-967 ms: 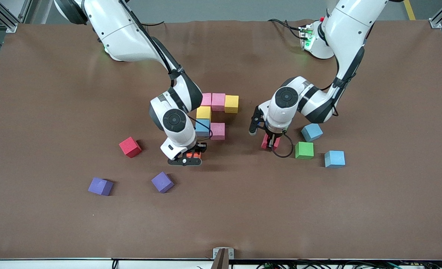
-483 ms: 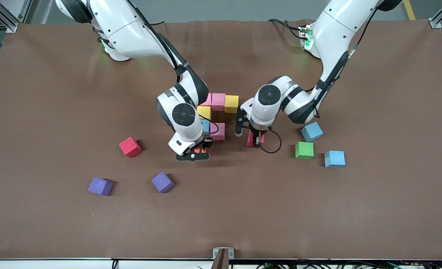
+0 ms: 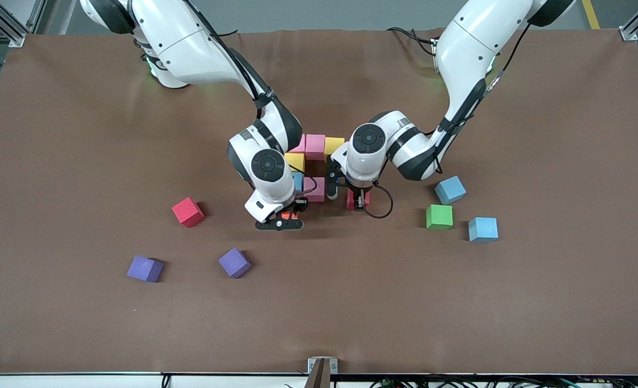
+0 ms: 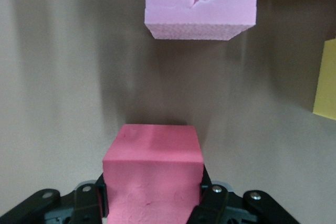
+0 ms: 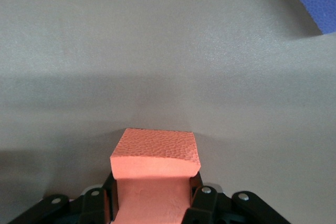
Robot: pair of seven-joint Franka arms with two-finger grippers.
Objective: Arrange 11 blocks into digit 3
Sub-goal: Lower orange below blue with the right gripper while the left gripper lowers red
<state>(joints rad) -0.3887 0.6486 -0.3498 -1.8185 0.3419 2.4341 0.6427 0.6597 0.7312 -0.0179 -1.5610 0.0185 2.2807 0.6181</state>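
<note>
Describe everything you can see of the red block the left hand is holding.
The red block is a small cube of matte foam with a dimpled, slightly dented face. The left hand is shut on it, its black fingers pressing two opposite sides. It sits square and level, low over the brown table, just short of the pink block that ends the figure's middle bar. Nothing else touches it.

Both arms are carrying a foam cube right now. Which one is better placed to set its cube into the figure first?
Probably the left. The left gripper holds its red foam cube right beside the pink foam cube ending the middle bar. The right gripper holds the orange foam cube nearer the camera, apart from the figure.
</note>
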